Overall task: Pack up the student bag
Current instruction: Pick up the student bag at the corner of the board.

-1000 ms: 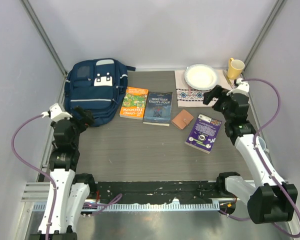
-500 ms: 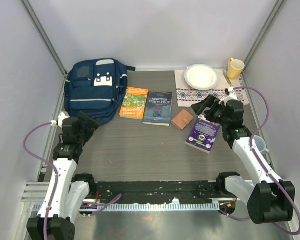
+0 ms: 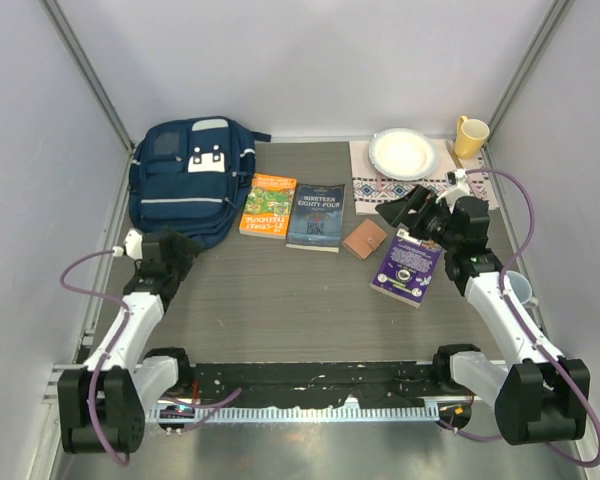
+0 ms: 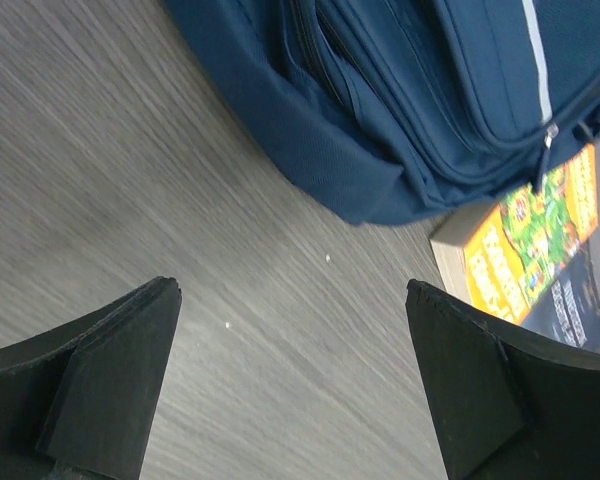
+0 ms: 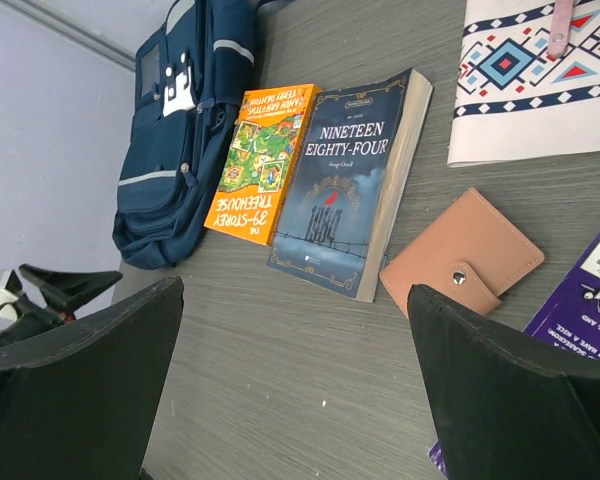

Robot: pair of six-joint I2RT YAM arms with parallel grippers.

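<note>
Left pincer (image 3: 180, 243), released and empty, sits beside the navy blue fabric backpack (image 3: 185, 185) at ten o'clock, seemingly to open it. Right pincer (image 3: 398, 206), likewise released, faces the dark blue paperback book (image 3: 316, 215).

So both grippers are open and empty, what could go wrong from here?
1. The navy blue fabric backpack lies flat and its zips look shut. The left gripper, open just short of it, may drag the bag rather than open it.
2. The orange paperback sits close against the bag, so tugging could shove it.
3. The right gripper is open near the tan wallet and purple book. Such flat items may slide rather than lift.
</note>
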